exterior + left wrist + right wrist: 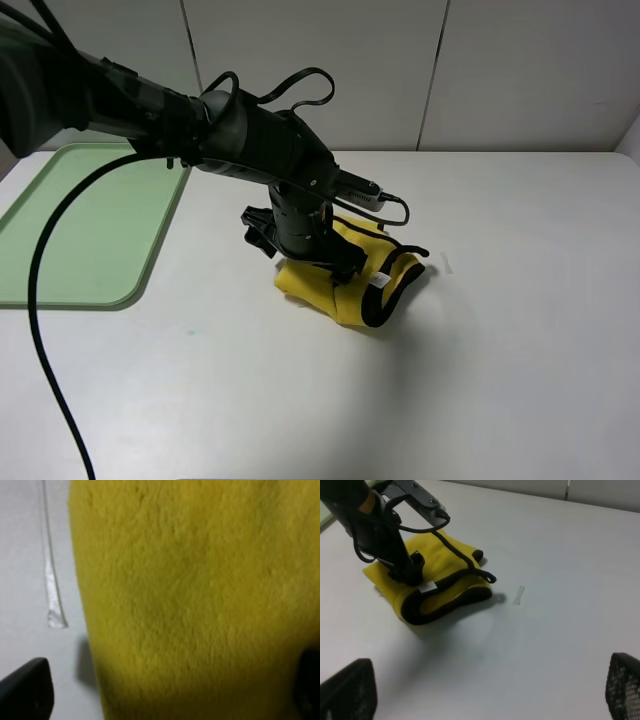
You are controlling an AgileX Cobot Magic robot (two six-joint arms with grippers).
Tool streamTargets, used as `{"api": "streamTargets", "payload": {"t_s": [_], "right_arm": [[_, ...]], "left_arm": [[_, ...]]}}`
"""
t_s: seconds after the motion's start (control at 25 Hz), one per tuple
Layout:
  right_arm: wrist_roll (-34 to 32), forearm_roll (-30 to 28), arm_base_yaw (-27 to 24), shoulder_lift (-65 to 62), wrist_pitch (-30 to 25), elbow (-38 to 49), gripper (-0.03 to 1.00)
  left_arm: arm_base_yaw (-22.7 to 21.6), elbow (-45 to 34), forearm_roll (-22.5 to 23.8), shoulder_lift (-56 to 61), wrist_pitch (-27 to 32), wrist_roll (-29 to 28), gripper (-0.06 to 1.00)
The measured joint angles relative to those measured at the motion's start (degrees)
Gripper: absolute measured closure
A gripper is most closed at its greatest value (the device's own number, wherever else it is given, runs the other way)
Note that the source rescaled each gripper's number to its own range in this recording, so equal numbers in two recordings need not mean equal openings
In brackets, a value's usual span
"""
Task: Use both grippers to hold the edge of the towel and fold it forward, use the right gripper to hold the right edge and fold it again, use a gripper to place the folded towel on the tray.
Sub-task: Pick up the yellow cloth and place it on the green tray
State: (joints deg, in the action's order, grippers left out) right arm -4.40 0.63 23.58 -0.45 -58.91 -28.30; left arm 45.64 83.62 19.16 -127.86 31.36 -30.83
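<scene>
Scene: white table [520, 380], two-arm rig; only the left arm shows in the high view.
Towel [345, 285]: yellow, already folded into a thick bundle w/ black trim [445, 605] curling along its open side; lies mid-table, nearer the back edge than the front, well right of the tray.
Tray [80, 230]: pale green, at the table's left edge toward the back-left corner; nothing seen on it.
Left gripper [315, 262]: down on top of the towel, over its left part. Its wrist cam is filled w/ yellow pile; one dark finger [27, 692] stands off the cloth's side over bare table, the other finger [310, 690] is at the far side. Jaws spread wide, straddling the fold; no pinch visible yet.
Right gripper [492, 695]: hanging clear over bare table, well apart from the towel, fingertips [350, 692] wide apart, holding nothing.
Step in hand: folding still going on; this reads as the start of the grip to fold the towel's left part over, approx. two-thirds through the task.
Next move needs: close the left jaws on all layers at once, deep enough that the bundle doesn't unroll, lift the left part, fold it over.
Risk: catching the top layer only, so the fold opens mid-move.
</scene>
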Motion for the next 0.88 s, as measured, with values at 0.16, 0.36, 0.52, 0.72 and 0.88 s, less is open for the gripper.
{"api": "streamTargets", "payload": {"t_s": [0.16, 0.36, 0.52, 0.72, 0.88], "right_arm": [[0.00, 0.00, 0.00, 0.00, 0.00, 0.00, -0.03], [0.00, 0.00, 0.00, 0.00, 0.00, 0.00, -0.03], [0.00, 0.00, 0.00, 0.00, 0.00, 0.00, -0.03], [0.00, 0.00, 0.00, 0.00, 0.00, 0.00, -0.03], [0.00, 0.00, 0.00, 0.00, 0.00, 0.00, -0.03]], "left_arm": [[-0.06, 0.16, -1.76, -0.56, -2.51, 0.40, 0.08], [0.11, 0.09, -3.28, -0.73, -4.63, 0.58, 0.33], [0.26, -0.02, -3.92, -0.82, -5.78, 0.58, 0.66], [0.26, -0.02, -3.87, -0.82, -5.87, 0.58, 0.81], [0.00, -0.11, -3.87, -0.47, -4.92, 0.86, 0.81]]}}
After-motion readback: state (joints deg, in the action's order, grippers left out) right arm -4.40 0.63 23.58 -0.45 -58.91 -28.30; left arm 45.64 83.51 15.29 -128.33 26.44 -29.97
